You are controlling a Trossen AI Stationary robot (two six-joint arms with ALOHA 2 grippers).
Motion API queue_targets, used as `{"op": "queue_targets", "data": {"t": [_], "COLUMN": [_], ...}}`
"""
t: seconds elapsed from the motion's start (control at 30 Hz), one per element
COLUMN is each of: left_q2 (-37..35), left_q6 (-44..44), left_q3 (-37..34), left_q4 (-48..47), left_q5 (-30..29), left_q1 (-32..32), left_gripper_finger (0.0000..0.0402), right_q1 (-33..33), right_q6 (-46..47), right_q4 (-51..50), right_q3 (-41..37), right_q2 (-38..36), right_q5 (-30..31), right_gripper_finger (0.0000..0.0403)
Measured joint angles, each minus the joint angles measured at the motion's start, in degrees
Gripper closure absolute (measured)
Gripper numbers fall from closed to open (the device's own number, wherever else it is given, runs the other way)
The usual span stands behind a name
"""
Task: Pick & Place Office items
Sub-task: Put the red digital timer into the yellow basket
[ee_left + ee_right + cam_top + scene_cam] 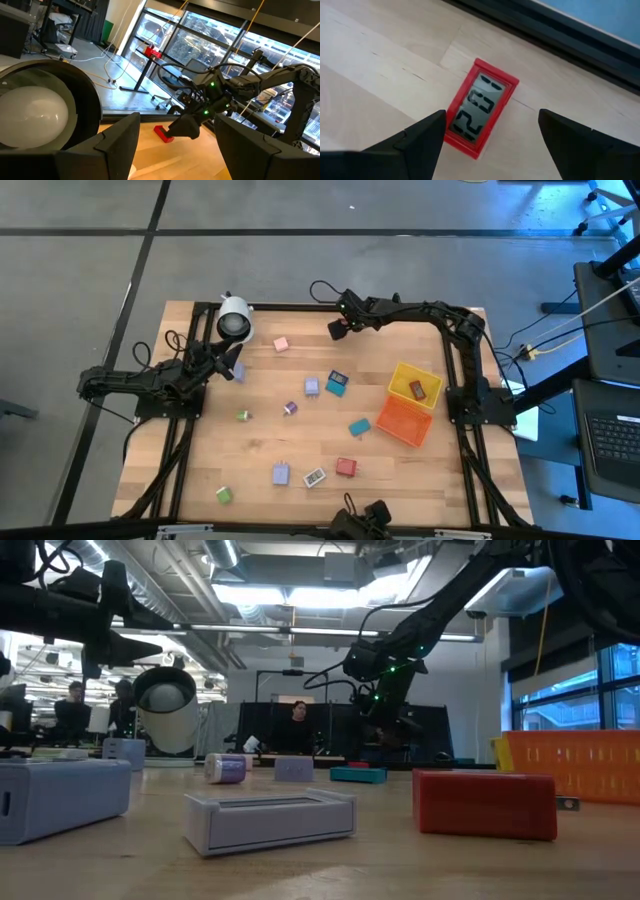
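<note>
**Right gripper poised over red clock at the table's far edge**

Your right gripper point(490, 145) hangs above the far edge of the table, fingers spread wide and empty. Directly under it lies a small red clock point(479, 107), flat on the wood with its display up; its long axis runs forward between the two fingers, so they stand on either side of its long edges. A straight descent looks like all the grasp needs. This arm is far nearer to it than the left gripper point(175, 145), which waits open beside the white cylinder point(235, 320) on the table's left side. To the right sit the yellow bin point(405, 373), holding one small dark-red piece point(416, 389), and, touching it, the orange bin point(405, 423), which looks empty. The other small blocks point(283, 473) lie scattered across the middle of the table point(190, 480).
</note>
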Motion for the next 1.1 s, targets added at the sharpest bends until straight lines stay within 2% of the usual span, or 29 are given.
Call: {"op": "queue_targets", "data": {"t": [0.67,0.93,1.1], "left_q2": [0.02,0.02,0.01], "left_q6": [0.00,0.00,0.00], "left_q3": [0.00,0.00,-0.01], "left_q4": [-0.02,0.00,-0.02], "left_q5": [0.00,0.00,0.00], "left_q1": [0.00,0.00,0.01], "left_gripper_finger": [0.0150,0.0150,0.0150], "right_q1": [-0.83,-2.18,-2.60], "right_q6": [-0.57,-1.83,-1.02], "right_q4": [-3.56,-12.72,-14.42], "right_q3": [0.02,0.16,0.16], "right_q2": [-0.23,-1.67,-2.02], "right_q5": [-1.40,1.55,-4.07], "right_gripper_finger": [0.0085,0.0086,0.0086]}}
